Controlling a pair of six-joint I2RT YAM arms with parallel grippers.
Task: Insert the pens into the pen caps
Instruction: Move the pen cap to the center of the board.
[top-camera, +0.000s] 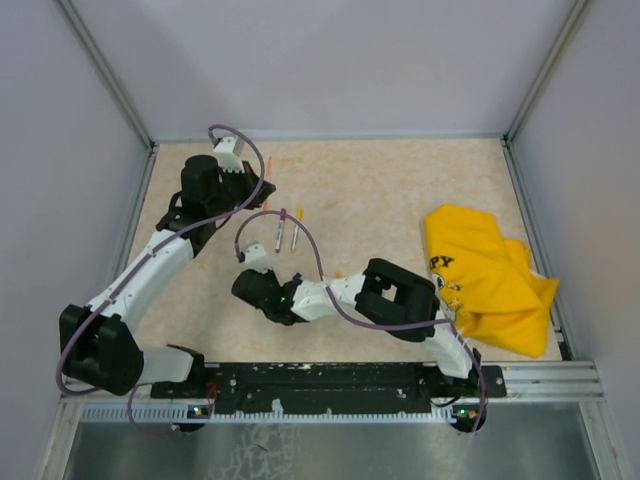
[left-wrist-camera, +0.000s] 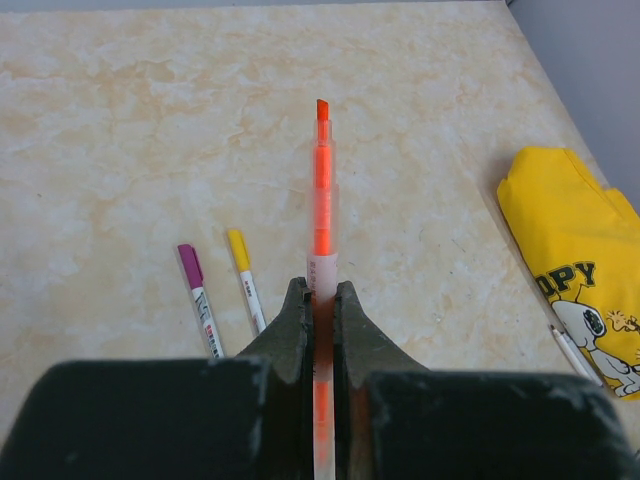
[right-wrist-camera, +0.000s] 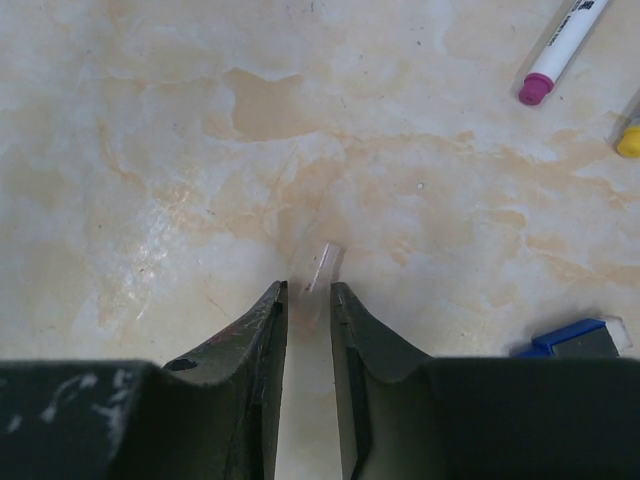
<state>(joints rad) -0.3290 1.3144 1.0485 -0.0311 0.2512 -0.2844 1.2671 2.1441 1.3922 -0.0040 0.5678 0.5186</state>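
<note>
Two halves: left jaws clamp the orange pen (left-wrist-camera: 322, 190), right jaws maybe closing on its cap (right-wrist-camera: 322, 268), so line up straight.

My left hand (left-wrist-camera: 320, 292) pinches the orange pen (left-wrist-camera: 322, 190), its bare chisel tip pointing away. My right hand (right-wrist-camera: 306, 290) is closing on a clear cap (right-wrist-camera: 322, 265). The purple-capped pen (left-wrist-camera: 200, 305) and yellow-capped pen (left-wrist-camera: 246, 285) lie side by side, a blue cap (right-wrist-camera: 572, 338) apart.

A crumpled yellow cloth (top-camera: 487, 280) lies bunched by the right edge of the beige, marbled table (top-camera: 380, 190), towards its near right corner. It bears dark letters over a cartoon print, seemingly a white dog.
</note>
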